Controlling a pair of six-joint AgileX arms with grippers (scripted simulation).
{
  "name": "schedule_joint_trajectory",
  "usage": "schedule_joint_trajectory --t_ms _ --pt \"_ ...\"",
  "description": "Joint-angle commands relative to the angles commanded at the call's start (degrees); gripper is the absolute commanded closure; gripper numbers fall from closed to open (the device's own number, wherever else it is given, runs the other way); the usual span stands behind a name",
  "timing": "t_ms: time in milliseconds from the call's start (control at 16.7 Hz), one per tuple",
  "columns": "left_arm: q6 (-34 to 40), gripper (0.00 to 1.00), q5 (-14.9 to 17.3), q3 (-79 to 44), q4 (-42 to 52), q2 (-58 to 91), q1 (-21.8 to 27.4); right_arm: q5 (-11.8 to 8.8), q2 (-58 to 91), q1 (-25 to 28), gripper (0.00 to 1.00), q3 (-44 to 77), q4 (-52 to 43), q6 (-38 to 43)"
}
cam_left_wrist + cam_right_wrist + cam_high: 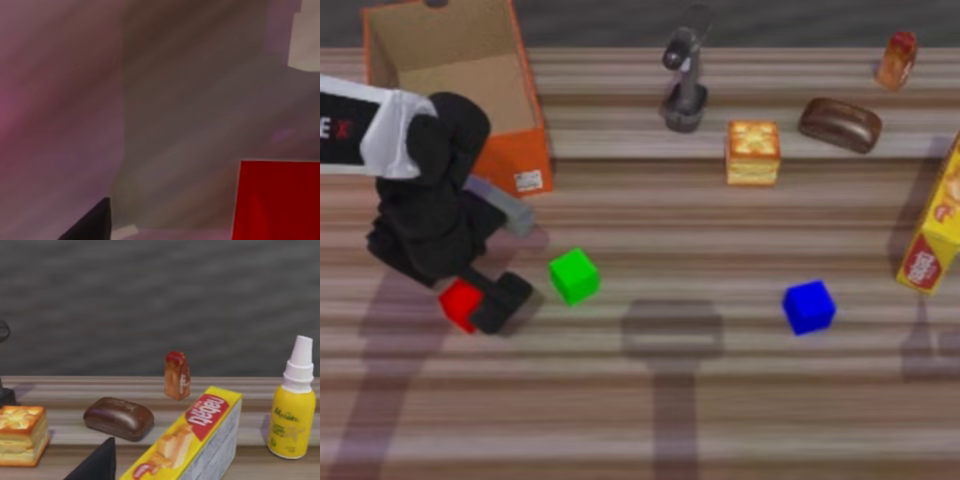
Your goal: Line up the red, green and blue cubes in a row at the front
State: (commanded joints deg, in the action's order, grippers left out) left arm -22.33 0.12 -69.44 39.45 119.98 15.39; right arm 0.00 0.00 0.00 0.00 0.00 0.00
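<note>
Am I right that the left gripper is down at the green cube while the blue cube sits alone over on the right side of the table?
Not quite: in the top view the left gripper is down at the red cube, not the green cube, which stands free beside it. The blue cube does sit alone on the right side of the table.

Three cubes spread across the tabletop, clutter behind them.

The red cube lies far left at the left tool, the green cube just right of it, the blue cube well apart to the right. Behind stand an open carton at left, a patterned block and a loaf right of centre; a box lies at the right edge.
</note>
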Motion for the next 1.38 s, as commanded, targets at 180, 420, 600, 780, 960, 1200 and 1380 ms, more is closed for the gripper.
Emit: schedule_joint_trajectory --t_ms 180,420,600,780,960,1200,1380 --pt "0.0 0.23 0.0 0.0 0.0 0.0 0.0 0.0 0.0 0.0 0.0 0.0 0.0 0.0" --pt "0.0 0.53 0.0 0.0 0.0 0.0 0.0 0.0 0.0 0.0 0.0 0.0 0.0 0.0" --pt "0.0 0.75 0.0 0.0 0.0 0.0 0.0 0.0 0.0 0.0 0.0 0.0 0.0 0.0" --pt "0.0 0.98 0.0 0.0 0.0 0.0 0.0 0.0 0.0 0.0 0.0 0.0 0.0 0.0" --pt "0.0 1.0 0.0 0.0 0.0 0.0 0.0 0.0 0.0 0.0 0.0 0.0 0.0 0.0" --pt "0.0 1.0 0.0 0.0 0.0 0.0 0.0 0.0 0.0 0.0 0.0 0.0 0.0 0.0" --pt "0.4 1.0 0.8 -1.0 1.5 -2.6 0.0 0.0 0.0 0.0 0.0 0.0 0.0 0.0"
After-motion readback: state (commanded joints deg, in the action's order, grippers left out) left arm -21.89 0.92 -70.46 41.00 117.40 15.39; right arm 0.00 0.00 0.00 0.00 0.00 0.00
